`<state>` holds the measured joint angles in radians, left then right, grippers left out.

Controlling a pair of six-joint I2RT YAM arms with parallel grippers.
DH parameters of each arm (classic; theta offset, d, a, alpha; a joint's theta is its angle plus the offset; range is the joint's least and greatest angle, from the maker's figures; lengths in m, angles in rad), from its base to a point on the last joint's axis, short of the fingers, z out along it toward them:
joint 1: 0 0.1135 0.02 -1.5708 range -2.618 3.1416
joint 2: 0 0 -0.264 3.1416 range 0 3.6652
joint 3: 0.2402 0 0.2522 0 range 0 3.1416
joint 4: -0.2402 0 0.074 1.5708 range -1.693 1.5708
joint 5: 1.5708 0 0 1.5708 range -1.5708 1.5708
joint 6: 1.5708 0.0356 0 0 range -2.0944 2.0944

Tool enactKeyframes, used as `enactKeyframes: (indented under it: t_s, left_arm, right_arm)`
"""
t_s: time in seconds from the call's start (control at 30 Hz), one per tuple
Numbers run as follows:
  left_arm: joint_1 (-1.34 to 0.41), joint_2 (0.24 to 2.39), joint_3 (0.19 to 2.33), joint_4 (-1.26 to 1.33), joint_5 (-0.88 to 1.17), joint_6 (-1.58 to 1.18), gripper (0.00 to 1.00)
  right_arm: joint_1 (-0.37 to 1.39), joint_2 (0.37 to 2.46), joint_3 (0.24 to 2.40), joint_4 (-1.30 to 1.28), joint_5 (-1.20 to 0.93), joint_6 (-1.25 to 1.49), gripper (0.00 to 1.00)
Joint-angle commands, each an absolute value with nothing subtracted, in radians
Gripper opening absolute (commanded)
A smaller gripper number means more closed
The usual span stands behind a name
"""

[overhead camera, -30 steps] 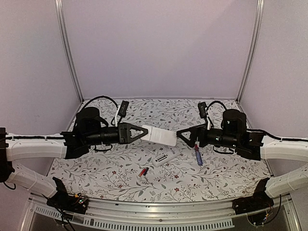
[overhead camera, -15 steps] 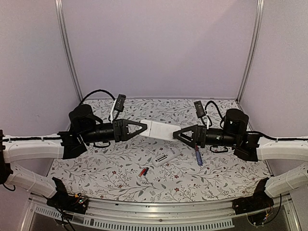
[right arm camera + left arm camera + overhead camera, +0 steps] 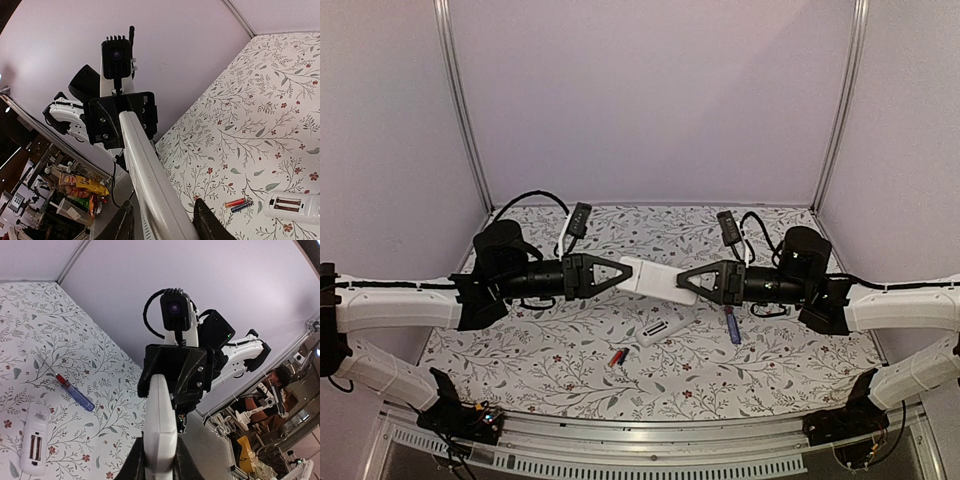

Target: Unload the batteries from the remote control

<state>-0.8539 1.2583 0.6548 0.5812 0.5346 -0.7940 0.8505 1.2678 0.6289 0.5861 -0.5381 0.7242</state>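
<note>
Left jaws pinch white plate (image 3: 655, 280); right jaws straddle it, grip unclear. Beneath plate, remote control (image 3: 665, 326): likely light, rigid; grasp long edges.

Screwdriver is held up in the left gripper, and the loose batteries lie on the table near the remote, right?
No. The screwdriver lies on the table beside the remote; the left gripper holds a white piece instead, as the top view shows. The loose batteries do lie on the table near the remote.

No legible txt, labels or nos. anywhere; print on yellow bag (image 3: 85, 186) too blurry to read.
</note>
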Motion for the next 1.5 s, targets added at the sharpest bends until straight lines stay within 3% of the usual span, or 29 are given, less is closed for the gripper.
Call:
enactKeyframes:
  t_s: [0.0, 0.3, 0.43, 0.6, 0.83, 1.47]
  left_arm:
    - [-0.862, 1.259, 0.671, 0.616, 0.529, -0.793, 0.0]
    - [-0.855, 1.24, 0.672, 0.546, 0.476, -0.802, 0.08]
    - [-0.846, 1.231, 0.661, 0.525, 0.466, -0.811, 0.1]
    - [-0.837, 1.207, 0.645, 0.525, 0.456, -0.82, 0.2]
    - [-0.836, 1.216, 0.642, 0.52, 0.469, -0.828, 0.27]
    - [-0.829, 1.198, 0.62, 0.508, 0.445, -0.845, 0.12]
  right_arm:
    - [0.85, 1.277, 0.634, 0.611, -0.553, 0.739, 0.33]
    - [0.845, 1.265, 0.618, 0.572, -0.509, 0.755, 0.08]
    - [0.842, 1.257, 0.609, 0.568, -0.507, 0.768, 0.05]
    - [0.841, 1.229, 0.599, 0.542, -0.478, 0.767, 0.04]
    - [0.841, 1.222, 0.596, 0.524, -0.467, 0.762, 0.03]
    - [0.841, 1.22, 0.58, 0.47, -0.387, 0.767, 0.0]
